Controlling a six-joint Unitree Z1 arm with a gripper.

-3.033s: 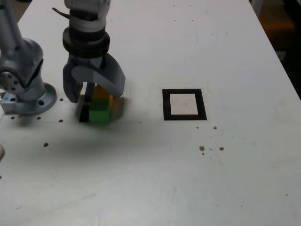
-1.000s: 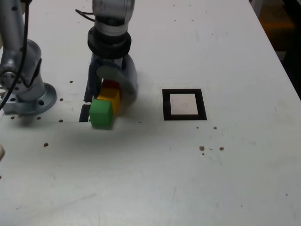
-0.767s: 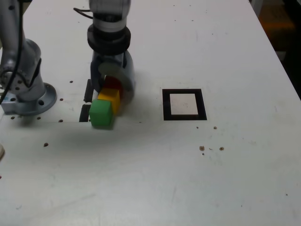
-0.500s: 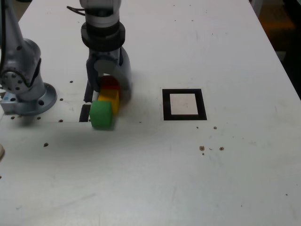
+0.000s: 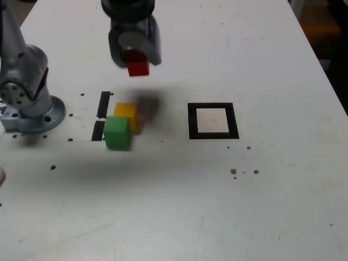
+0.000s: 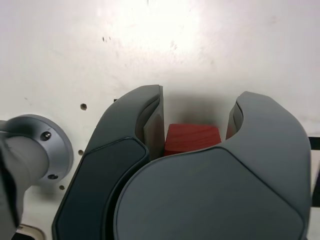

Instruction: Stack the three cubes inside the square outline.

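Gripper (image 5: 136,58) is raised above the white bench (image 5: 217,206), its jaws pinching the red cube (image 5: 137,67) clear of the surface; the wrist view shows the same cube (image 6: 192,138) seated between the two grey fingers (image 6: 150,120). A dark shadow lies on the bench below it. Yellow cube (image 5: 126,113) and green cube (image 5: 116,132) sit on the bench touching each other, green nearer the camera. Two short black tape strips (image 5: 103,104) lie just beside them toward the exterior view's left. Square outline (image 5: 212,135) sits to the exterior view's right, well apart from the cubes, its white centre bare. The arm's grey base (image 5: 30,103) stands at the exterior view's left.
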